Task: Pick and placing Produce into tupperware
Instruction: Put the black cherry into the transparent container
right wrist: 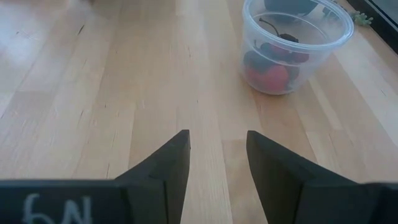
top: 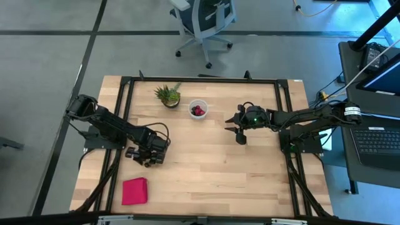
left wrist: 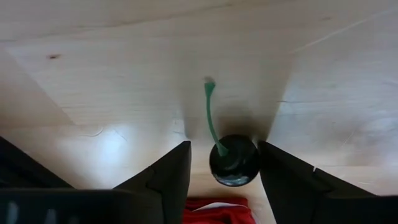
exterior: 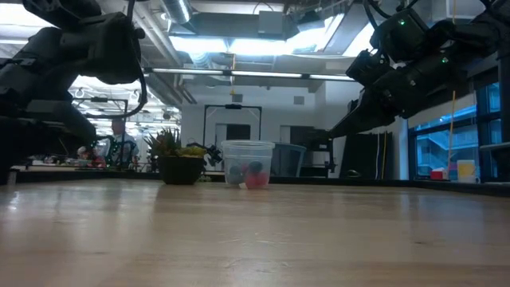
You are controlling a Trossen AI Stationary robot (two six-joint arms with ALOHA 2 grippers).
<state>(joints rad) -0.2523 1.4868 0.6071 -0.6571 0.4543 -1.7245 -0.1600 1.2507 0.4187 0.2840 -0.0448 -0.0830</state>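
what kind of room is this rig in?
Looks like a lab or office workspace: a swivel office chair behind the wooden table, a desk with a laptop beside it, and exposed ceiling ducts with strip lighting overhead.

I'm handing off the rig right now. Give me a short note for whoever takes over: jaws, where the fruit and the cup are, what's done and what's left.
Left gripper: low over the table's left side, jaws open around a dark cherry with a green stem; not gripped or lifted yet.
Right gripper: above the table right of centre, jaws apart, nothing between them, facing the clear cup.
Cup: at the table's far middle beside the potted plant, already holding a few red fruits.
Pink-red cloth: near left corner.
Done: some fruit in the cup.
Left: close on the cherry, carry it to the cup, release.
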